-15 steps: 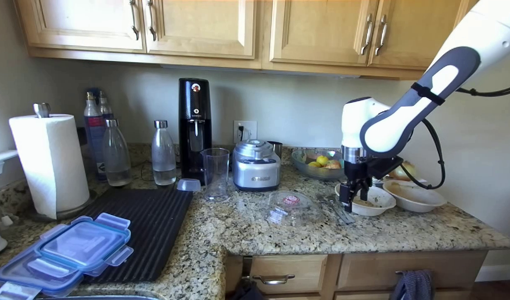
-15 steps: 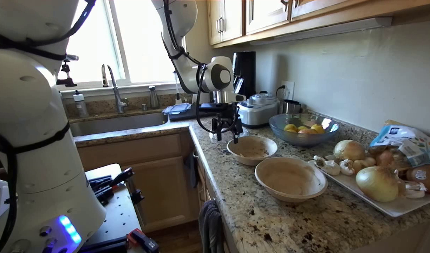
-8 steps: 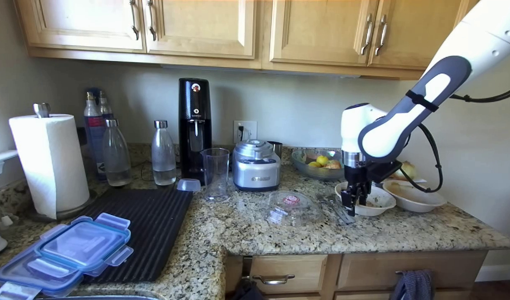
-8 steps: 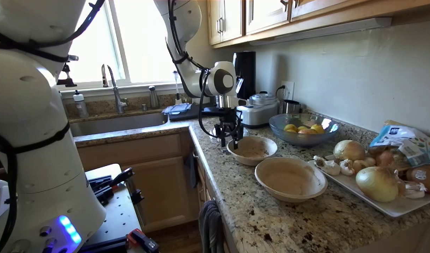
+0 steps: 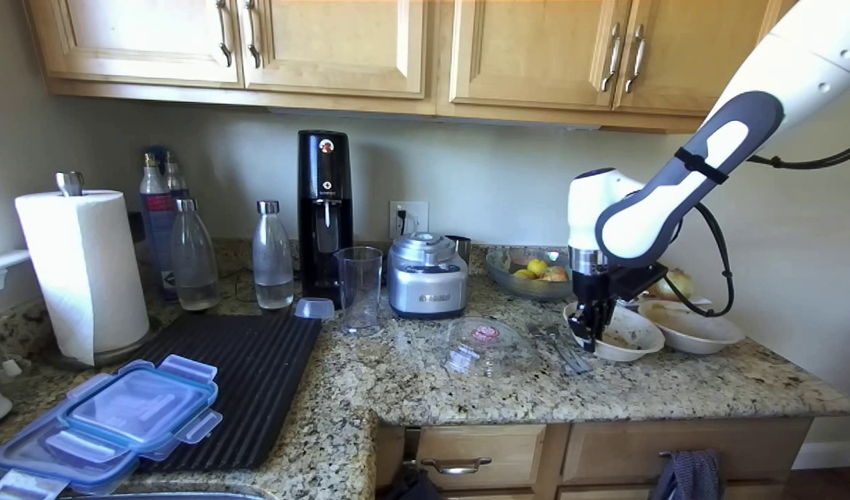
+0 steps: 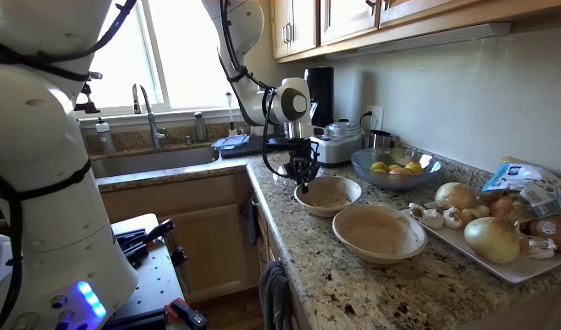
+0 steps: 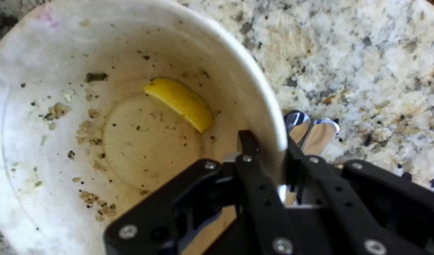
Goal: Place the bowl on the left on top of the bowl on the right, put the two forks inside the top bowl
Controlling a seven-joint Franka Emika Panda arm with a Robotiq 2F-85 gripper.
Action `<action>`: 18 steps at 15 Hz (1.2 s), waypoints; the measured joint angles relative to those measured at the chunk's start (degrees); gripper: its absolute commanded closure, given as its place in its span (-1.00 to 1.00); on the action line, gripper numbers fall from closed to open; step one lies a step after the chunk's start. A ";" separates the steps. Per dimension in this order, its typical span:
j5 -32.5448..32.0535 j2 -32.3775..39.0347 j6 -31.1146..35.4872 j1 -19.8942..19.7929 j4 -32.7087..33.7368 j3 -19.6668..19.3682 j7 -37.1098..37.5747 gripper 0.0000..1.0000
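Bowl (image 7: 149,145), round, pale, crumb-flecked, black claw (image 7: 270,141) pinching its rim

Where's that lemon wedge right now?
In the wrist view, the lemon wedge lies inside the bowl whose rim the gripper holds, up and left of that gripper.

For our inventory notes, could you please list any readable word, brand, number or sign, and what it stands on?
No text reads clearly; too small or blurred:
Silver food processor: front nameplate
Black drinks machine: logo, lettering
Clear plastic container: red print
Tall cylinder: label
Blue-and-white bag: print
Brown onion: sticker
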 measured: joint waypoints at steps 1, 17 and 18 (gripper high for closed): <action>0.00 -0.06 0.00 0.00 0.12 -0.14 -0.24 0.84; -8.52 -0.17 -6.00 7.93 4.53 -3.50 0.28 0.85; -9.34 -0.16 -7.13 8.49 5.28 -3.53 0.35 0.83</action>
